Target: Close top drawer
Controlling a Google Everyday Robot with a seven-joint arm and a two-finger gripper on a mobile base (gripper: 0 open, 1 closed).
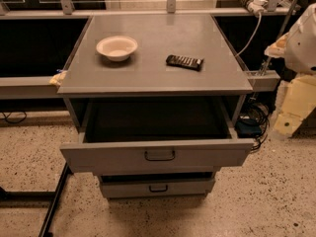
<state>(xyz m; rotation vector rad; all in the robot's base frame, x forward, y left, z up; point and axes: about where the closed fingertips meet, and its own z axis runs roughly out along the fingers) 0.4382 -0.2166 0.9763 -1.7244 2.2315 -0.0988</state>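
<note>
1. The wide grey metal top drawer (108,157) sits just under the grey table (158,80) and is pulled well out toward me, so I look straight down into its dark interior.
2. Its flat front carries a small dark rectangular loop handle (159,155) at the centre.
3. Below it, a narrower grey lower drawer (187,187) with a like handle stands out only slightly from the cabinet.
4. On the table, a shallow white round bowl (117,47) rests upright toward the back left.
5. A flat black rectangular object (184,61) lies to the right of the bowl, well apart from it; I cannot make out what it is.
6. My pale yellowish pincer (291,112) hangs at the far right, beside the cabinet and well apart from the top drawer, below the white rounded arm housing (303,38).
7. The pincer is wide open, and it touches nothing I can see.
8. Dark cables (253,116) lie on the speckled stone floor (276,201) between the cabinet and the pincer.
</note>
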